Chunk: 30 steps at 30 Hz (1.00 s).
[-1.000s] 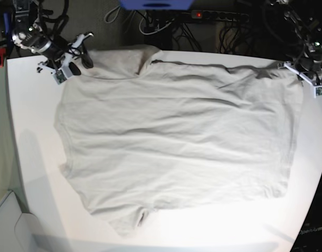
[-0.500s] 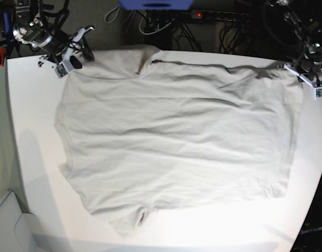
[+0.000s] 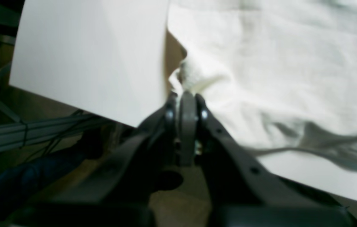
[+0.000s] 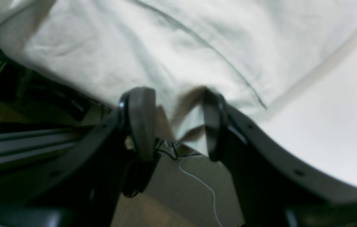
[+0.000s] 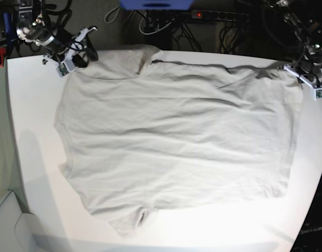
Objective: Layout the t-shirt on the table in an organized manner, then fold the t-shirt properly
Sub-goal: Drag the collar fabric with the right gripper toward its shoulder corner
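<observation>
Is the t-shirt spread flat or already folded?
Spread, not folded: the t-shirt lies open across the table in one layer, lightly wrinkled, with no fold made.

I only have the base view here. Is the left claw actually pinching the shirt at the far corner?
Observer: Yes. On the left wrist view the left claw is shut on a bunched edge of the t-shirt.
Operator: And the right claw?
Observer: On the right wrist view the right claw stands open, jaws apart, with a fold of cloth between them.
Operator: Is that fold over the table?
Observer: It hangs at the table edge, with floor visible below.
</observation>
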Each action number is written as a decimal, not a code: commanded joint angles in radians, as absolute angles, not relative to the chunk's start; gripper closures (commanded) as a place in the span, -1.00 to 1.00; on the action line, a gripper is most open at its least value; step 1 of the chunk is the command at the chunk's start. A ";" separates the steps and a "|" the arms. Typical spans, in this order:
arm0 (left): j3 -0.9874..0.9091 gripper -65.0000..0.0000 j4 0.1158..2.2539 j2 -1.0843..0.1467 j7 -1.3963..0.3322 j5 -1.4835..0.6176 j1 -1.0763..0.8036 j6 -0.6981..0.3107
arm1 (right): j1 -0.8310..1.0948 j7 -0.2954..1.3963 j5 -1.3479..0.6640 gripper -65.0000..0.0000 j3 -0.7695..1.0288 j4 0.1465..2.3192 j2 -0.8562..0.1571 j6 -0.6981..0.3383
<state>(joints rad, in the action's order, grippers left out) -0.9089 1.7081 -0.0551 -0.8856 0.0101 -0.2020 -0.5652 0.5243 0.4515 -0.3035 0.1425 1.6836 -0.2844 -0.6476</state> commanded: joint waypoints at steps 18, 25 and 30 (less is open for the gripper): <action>-0.914 1.00 1.738 -0.071 -0.871 0.001 -0.160 -0.561 | 0.521 0.481 -0.297 1.00 0.151 1.851 -0.321 -0.671; -0.914 1.00 1.738 -0.073 -0.871 0.005 -0.093 -0.561 | 0.498 0.484 -0.297 1.00 0.148 1.913 -0.325 -0.671; -0.914 1.00 1.738 -0.073 -0.871 0.007 -0.016 -0.559 | 0.409 0.556 -0.297 1.00 0.150 1.908 -0.325 -0.671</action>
